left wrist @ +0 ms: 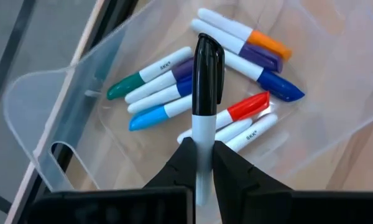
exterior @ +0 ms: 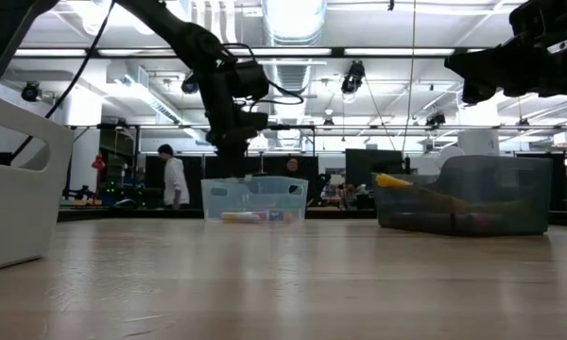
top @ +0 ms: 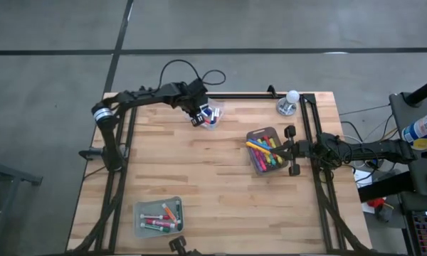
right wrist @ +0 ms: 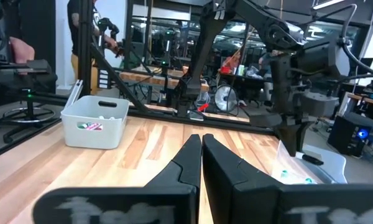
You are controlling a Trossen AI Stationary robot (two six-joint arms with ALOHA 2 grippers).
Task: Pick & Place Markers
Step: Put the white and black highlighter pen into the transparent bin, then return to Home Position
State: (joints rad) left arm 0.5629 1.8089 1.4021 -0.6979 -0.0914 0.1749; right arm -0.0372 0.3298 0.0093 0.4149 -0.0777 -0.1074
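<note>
Left claw – positioned above the clear bin at the far centre of the desk, fingers pinching a black-capped marker by its white barrel, cap pointing sideways over the bin. Inside this bin lie loose markers – green, blue, purple, orange and red caps among them. Right claw – pressed together, holding nothing, stationed at the right edge of the desk just beside the grey bin, which holds mixed markers. A white bin at the near left holds several more
</note>
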